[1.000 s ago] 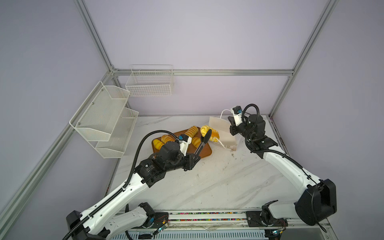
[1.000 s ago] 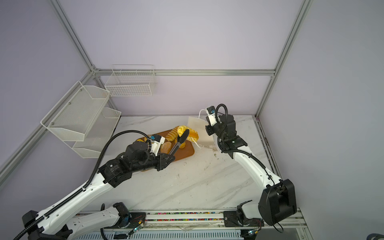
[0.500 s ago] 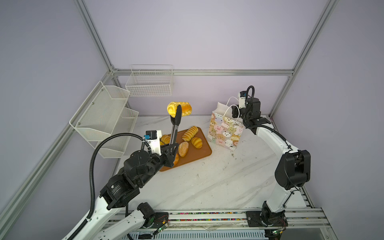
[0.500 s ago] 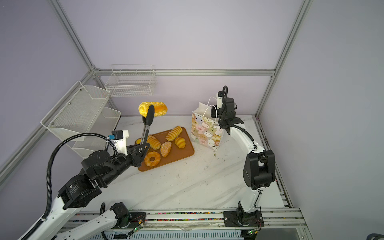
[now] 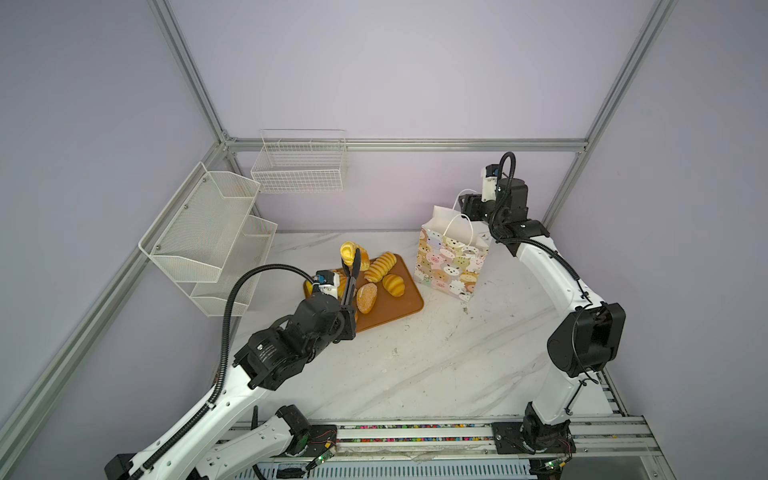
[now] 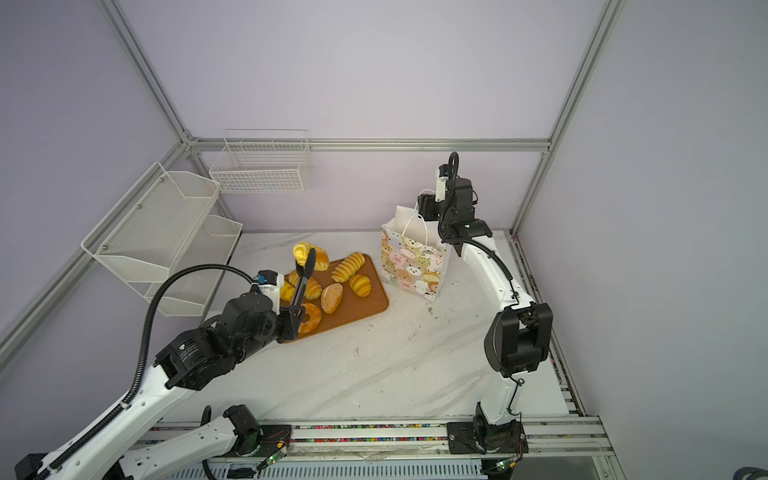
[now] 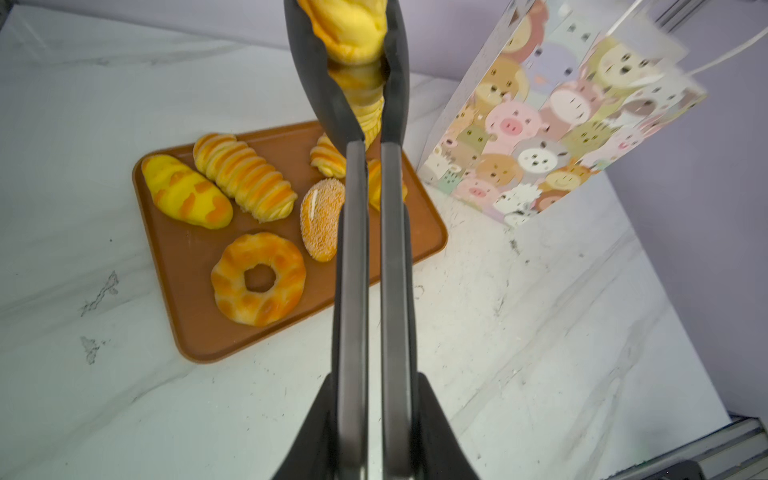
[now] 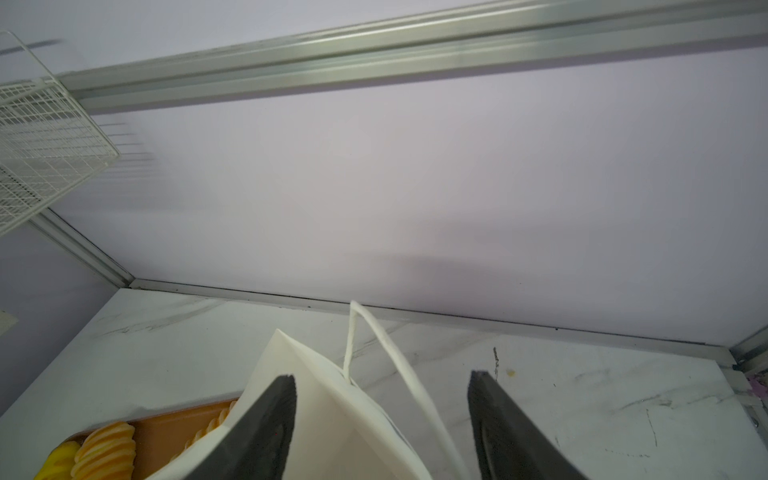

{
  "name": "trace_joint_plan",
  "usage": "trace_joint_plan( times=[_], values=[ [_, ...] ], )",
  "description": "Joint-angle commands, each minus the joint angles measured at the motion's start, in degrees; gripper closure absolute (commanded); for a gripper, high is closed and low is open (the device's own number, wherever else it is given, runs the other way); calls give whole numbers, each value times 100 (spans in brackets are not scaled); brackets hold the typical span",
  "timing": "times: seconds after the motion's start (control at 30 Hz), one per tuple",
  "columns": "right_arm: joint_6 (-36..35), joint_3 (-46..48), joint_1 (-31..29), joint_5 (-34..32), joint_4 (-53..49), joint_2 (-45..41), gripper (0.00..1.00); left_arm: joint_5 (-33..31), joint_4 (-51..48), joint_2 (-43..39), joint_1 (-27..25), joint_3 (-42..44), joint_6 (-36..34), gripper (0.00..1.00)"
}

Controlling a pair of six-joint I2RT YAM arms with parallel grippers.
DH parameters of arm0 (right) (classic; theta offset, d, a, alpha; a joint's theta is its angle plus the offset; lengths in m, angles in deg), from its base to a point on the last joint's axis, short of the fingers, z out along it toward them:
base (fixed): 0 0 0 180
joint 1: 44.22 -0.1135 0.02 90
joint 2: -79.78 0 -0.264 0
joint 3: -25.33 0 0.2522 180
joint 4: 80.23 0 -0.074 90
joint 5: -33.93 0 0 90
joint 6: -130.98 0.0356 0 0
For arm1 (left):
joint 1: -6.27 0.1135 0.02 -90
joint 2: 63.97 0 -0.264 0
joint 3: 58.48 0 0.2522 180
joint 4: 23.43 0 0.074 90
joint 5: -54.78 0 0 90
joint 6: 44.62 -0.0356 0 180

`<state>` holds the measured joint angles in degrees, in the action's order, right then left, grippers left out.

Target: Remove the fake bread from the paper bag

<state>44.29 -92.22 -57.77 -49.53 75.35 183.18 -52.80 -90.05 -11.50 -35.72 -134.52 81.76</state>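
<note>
Your left gripper (image 7: 376, 386) was clamped shut on the handles of long black tongs (image 7: 353, 257). The tongs' spoon-shaped tips squeezed one golden-yellow bun (image 7: 353, 37) of the fake bread between them. In both top views you held that bun in the air over the far end of the brown tray (image 5: 401, 301), clear of everything below it. Six more pieces lay on the tray. A ring doughnut (image 7: 257, 286) sat nearest your left arm, with a pale speckled oval (image 7: 322, 220) just beside it. A ridged long loaf (image 7: 245, 178) lay side by side with a yellow loaf with orange patches (image 7: 185, 195). Toward the bag lay a second ridged loaf (image 6: 348, 267) and a small croissant bun (image 6: 360, 285). The paper bag (image 5: 451, 266) stood upright on the marble table (image 5: 415, 365), just beside the tray's right edge, its mouth facing up. Whether bag and tray touched, you could not tell. Your right gripper (image 8: 382, 376) hovered at the bag's mouth with its jaws spread wide. The bag's white rim and one cord handle (image 8: 401, 368) ran up between the two fingers (image 8: 274, 415), and nothing was pinched. No view let you see whether any bread lay inside the bag.
</note>
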Motion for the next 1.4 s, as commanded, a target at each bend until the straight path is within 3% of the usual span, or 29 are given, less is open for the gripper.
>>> trace_joint_plan(
  times=[0.0,0.1,0.47,0.63,0.83,1.17,1.23,1.37],
  values=[
    [-8,-207,0,-79,-253,-358,30,155,-583,475,16,-841,-36,100],
    [-50,-284,0,-97,-308,-504,28,115,-981,1090,-97,-1092,3,100],
    [-212,-375,5,-420,-780,-981,27,-1047,-2282,3294,-1173,-2604,158,98],
    [-245,-87,5,-361,-781,-1221,26,-1370,-3025,3924,-1371,-3363,363,97],
    [-223,490,3,-249,-780,-1523,26,-1304,-3273,4551,-1512,-3707,294,95],
    [-276,1477,1,-142,-684,-2104,26,-1727,-4187,5867,-1575,-4398,545,92],
    [-270,1516,6,-113,-666,-2121,26,-1757,-4276,6083,-1596,-4465,572,89],
    [-238,1486,6,-44,-657,-2095,26,-1625,-4119,6233,-1652,-4477,507,70]
  ],
)
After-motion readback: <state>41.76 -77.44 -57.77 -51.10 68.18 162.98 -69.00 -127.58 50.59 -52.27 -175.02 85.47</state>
